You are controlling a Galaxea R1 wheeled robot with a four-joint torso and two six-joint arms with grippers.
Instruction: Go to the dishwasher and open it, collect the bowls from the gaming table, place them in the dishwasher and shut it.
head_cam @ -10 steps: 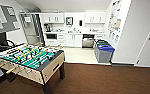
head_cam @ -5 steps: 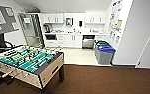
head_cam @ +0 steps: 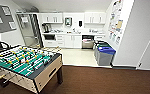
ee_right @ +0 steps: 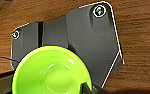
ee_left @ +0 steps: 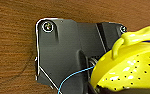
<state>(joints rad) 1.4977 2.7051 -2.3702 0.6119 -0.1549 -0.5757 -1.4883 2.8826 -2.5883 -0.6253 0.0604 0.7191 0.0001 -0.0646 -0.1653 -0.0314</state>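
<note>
Kitchenette ahead, dishwasher (head_cam: 87,42) under counter, foosball table (head_cam: 23,66) near left, my left claw carrying yellow perforated dish (ee_left: 131,67), right clamped on green bowl (ee_right: 51,72).

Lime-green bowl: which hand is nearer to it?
Right. The lime-green bowl sits close against the right hand; the left hand has a yellow perforated bowl against it instead.

Brown floor and pale kitchen floor

The brown floor (head_cam: 103,80) has the football table (head_cam: 23,66) standing on it at 8 o'clock. At 3 o'clock, on the pale kitchen floor (head_cam: 76,57), stand grey bins (head_cam: 104,53) with blue and green lids.
</note>
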